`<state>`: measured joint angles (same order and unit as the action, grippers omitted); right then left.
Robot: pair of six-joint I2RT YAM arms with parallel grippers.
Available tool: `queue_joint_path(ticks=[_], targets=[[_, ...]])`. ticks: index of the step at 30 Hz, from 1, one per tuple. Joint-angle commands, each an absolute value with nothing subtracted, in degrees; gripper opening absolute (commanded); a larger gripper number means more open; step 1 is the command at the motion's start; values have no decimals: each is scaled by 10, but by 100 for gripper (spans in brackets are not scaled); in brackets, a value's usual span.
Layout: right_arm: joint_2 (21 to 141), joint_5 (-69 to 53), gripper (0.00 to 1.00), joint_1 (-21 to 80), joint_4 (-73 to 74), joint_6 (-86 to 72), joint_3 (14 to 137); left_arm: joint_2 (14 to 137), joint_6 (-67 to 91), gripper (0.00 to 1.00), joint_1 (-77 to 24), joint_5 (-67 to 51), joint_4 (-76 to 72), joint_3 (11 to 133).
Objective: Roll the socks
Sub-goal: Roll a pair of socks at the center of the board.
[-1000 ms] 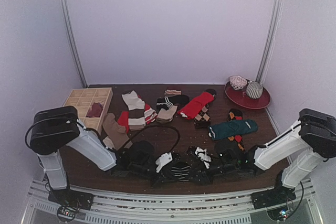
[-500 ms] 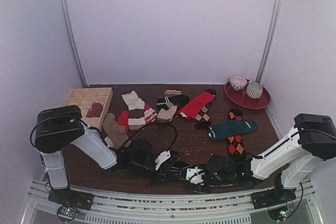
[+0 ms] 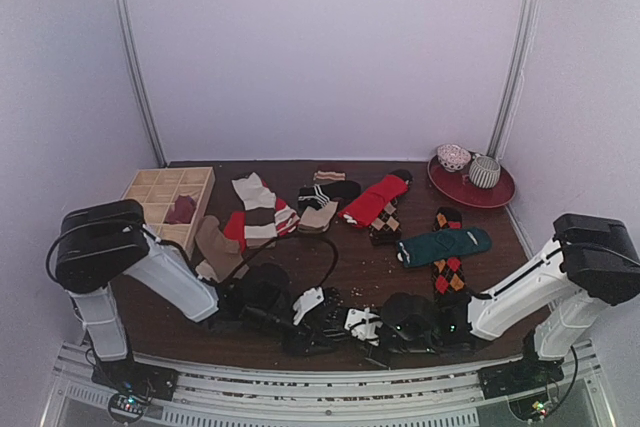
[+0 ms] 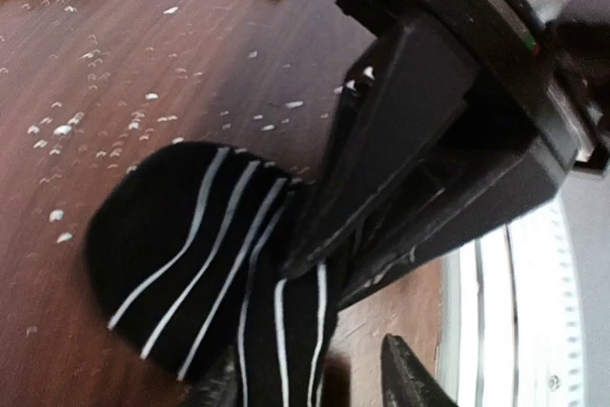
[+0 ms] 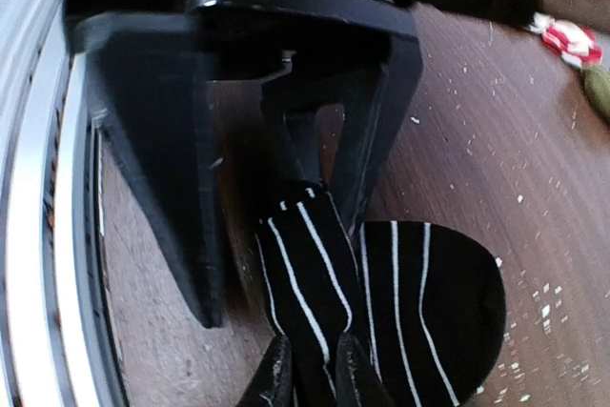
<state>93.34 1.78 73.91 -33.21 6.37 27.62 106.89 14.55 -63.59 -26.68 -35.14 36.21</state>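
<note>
A black sock with thin white stripes (image 4: 191,245) lies at the table's near edge between my two grippers; it also shows in the right wrist view (image 5: 419,302). My right gripper (image 5: 312,378) is shut on a folded strip of this sock. My left gripper (image 4: 316,383) is open, its fingers (image 5: 152,188) straddling the same strip, one beside the fabric and one apart from it. In the top view the left gripper (image 3: 322,330) and the right gripper (image 3: 352,329) nearly meet and hide most of the sock.
Further back lie a teal sock (image 3: 447,244), an argyle sock (image 3: 447,272), red socks (image 3: 375,199), cream-striped socks (image 3: 258,209) and a tan sock (image 3: 218,247). A wooden divider box (image 3: 165,192) stands back left, a red plate (image 3: 470,190) with rolled socks back right. The metal rail (image 3: 300,377) lies along the table's near edge.
My right gripper has moved left and toward the near edge, closing in on the left gripper with the striped sock between them. The left gripper has barely moved.
</note>
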Motion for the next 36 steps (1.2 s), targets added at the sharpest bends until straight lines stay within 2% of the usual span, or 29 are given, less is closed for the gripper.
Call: queue_joint_path(ticks=[1, 7, 9, 16, 21, 27, 29, 30, 32, 33, 36], targets=[[946, -65, 14, 724, -267, -76, 261, 1017, 88, 52, -631, -131, -202, 341], [959, -208, 15, 679, -272, -204, 266, 871, -40, 59, -674, 6, -333, 274], [969, -232, 15, 666, -273, -226, 269, 857, -83, 60, -678, -19, -387, 252], [1019, -285, 15, 633, -292, -272, 269, 939, -112, 56, -684, -138, -413, 286], [1038, -301, 15, 620, -303, -282, 265, 988, -105, 55, -691, -145, -421, 296], [1041, -309, 15, 613, -288, -270, 267, 1019, -102, 48, -691, -134, -409, 315], [1038, -312, 15, 613, -289, -269, 267, 1029, -101, 43, -691, -132, -402, 323], [1037, -312, 15, 613, -289, -268, 266, 1032, -100, 34, -691, -133, -400, 326], [1039, -311, 15, 612, -288, -265, 267, 1036, -99, 8, -691, -137, -390, 332], [1040, -311, 15, 612, -288, -264, 268, 1036, -95, 0, -691, -137, -385, 334], [1032, -309, 16, 613, -296, -264, 267, 1037, -73, 0, -691, -124, -364, 336]])
